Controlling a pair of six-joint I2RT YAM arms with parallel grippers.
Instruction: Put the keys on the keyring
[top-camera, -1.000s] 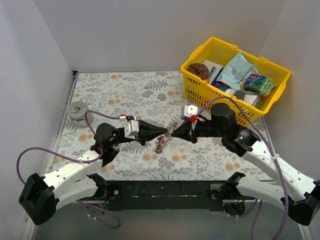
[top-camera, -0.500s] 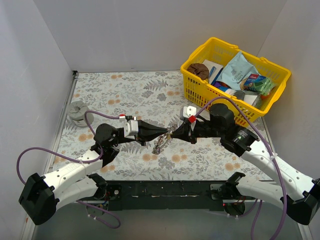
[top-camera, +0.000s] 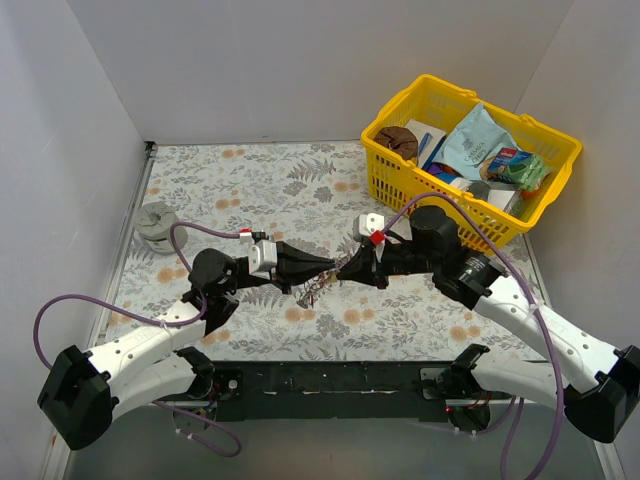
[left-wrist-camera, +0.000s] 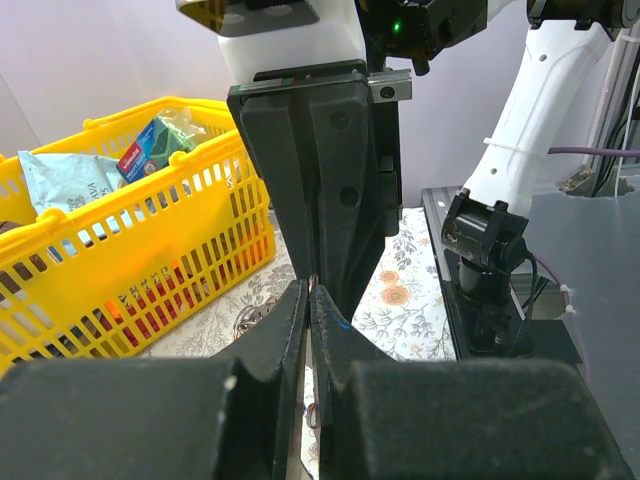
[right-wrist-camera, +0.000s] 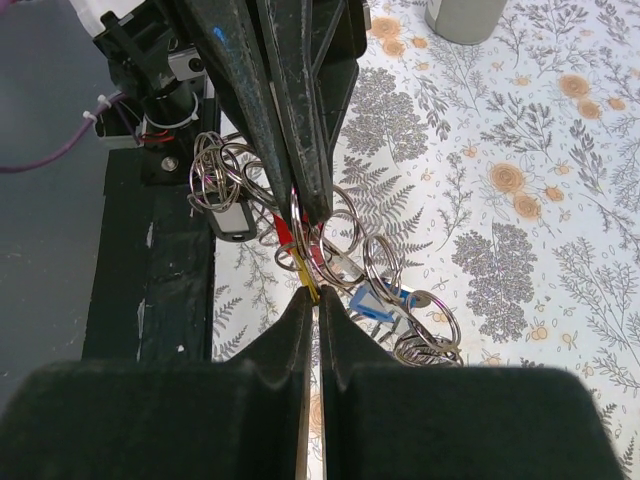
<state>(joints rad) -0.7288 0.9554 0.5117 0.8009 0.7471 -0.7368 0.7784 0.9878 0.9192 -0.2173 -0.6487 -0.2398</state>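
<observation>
My two grippers meet tip to tip above the middle of the table. The left gripper (top-camera: 330, 264) (right-wrist-camera: 309, 212) is shut on a thin silver keyring (right-wrist-camera: 297, 203). The right gripper (top-camera: 341, 270) (right-wrist-camera: 313, 296) is shut on the yellow key (right-wrist-camera: 306, 276), whose end lies against that ring. A red key (right-wrist-camera: 282, 231) hangs beside it. The blue key (right-wrist-camera: 374, 303) hangs in a tangle of silver rings (right-wrist-camera: 425, 335) above the cloth. In the top view the bundle (top-camera: 312, 290) dangles under the tips. In the left wrist view the left gripper (left-wrist-camera: 310, 288) points at the right gripper's fingers (left-wrist-camera: 345, 180).
A yellow basket (top-camera: 376, 134) (left-wrist-camera: 200, 215) full of packets stands at the back right. A grey round cylinder (top-camera: 156, 224) (right-wrist-camera: 462, 16) sits at the left edge. A dark tag (right-wrist-camera: 229, 220) hangs among further rings. The black base rail (top-camera: 330, 378) runs along the near edge.
The right arm has moved only slightly, and the meeting point of the tips and the hanging bundle have stayed roughly where they were. Both grips are unchanged.
</observation>
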